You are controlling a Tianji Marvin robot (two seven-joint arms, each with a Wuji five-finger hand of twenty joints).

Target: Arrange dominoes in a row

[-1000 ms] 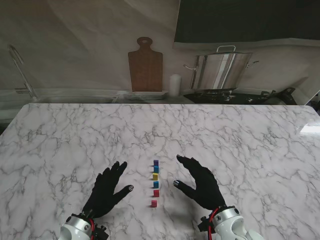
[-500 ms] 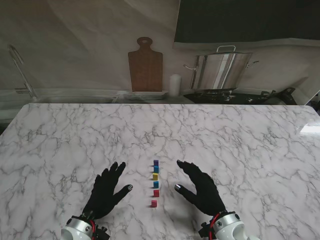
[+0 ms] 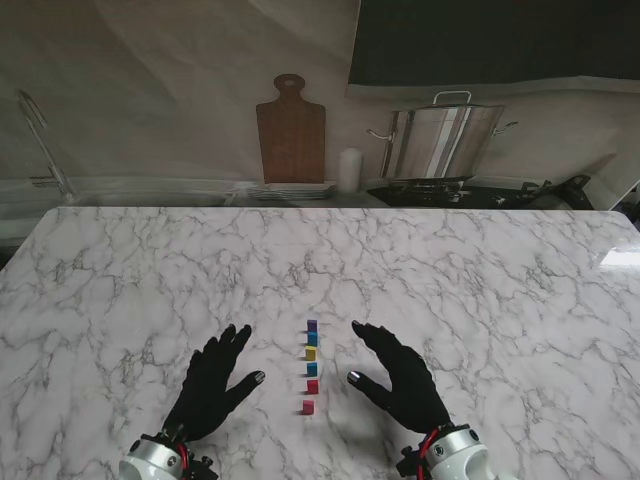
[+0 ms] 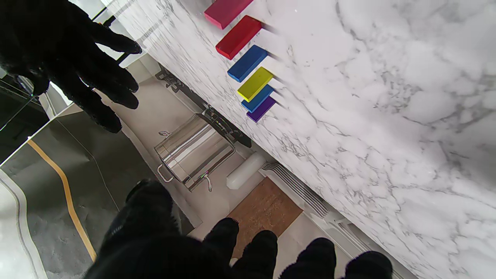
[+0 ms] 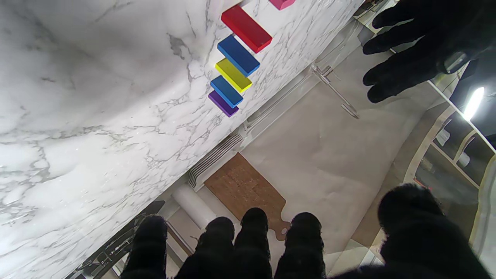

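Marble tabletop (image 3: pixel 480 280) carries six dominoes (image 3: pixel 311 366) standing in a straight row running away from me. My left hand (image 3: pixel 212 385) hovers left of that row, my right hand (image 3: pixel 400 375) right of it, both spread and holding nothing. The row looks finished; next I would judge only spacing, or withdraw without knocking it.

The worktop (image 3: pixel 480 280) is glossy veined marble; the dominoes (image 3: pixel 311 366) look smooth plastic; a shiny steel pot (image 3: pixel 440 140) and matt wooden board (image 3: pixel 291 135) stand far back.
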